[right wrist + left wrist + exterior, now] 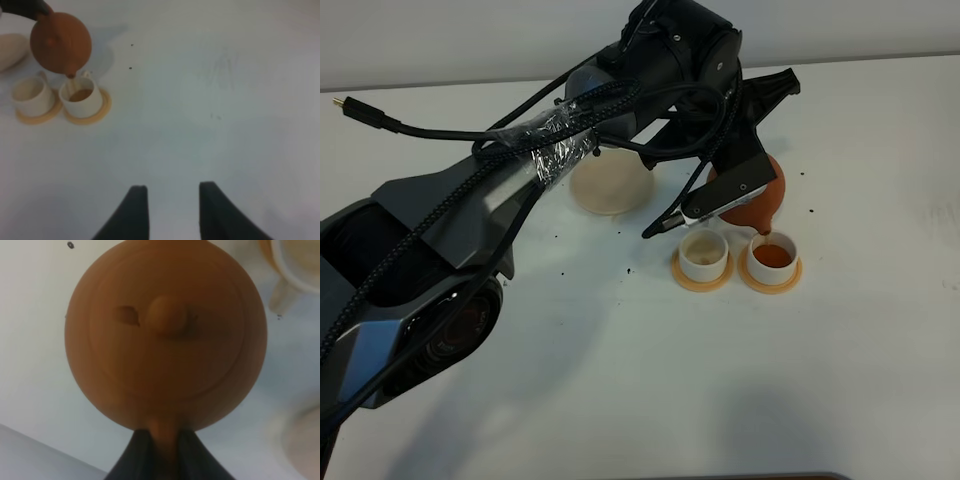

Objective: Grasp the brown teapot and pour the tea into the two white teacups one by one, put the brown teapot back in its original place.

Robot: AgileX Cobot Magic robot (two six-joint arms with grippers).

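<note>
At the far left of the high view, the left arm reaches from the near corner diagonally across the white table. It passes above the pale beige saucer, which has nothing on it. The wrist is rolled over, and the left gripper holds the brown teapot tipped in the air. Its dark fingers are clamped on the loop handle, one on each side, and the lid knob faces the wrist camera. The pot's long axis runs from handle to spout, and the spout points down over the right-hand teacup, which holds brown tea. I cannot tell whether a stream is running. What matters next is the left-hand teacup. It shows only a pale inside, so it looks unfilled, and it sits just beside the filled cup on the saucer's side, each cup on an orange coaster. The pouring therefore looks about half done. The coming move is probably a short sideways carry of the spout toward the saucer side, with the pot levelled first so nothing dribbles between the cups. The right gripper hangs well apart over bare table, jaws parted and holding nothing, so the left arm is by far the nearer.
</note>
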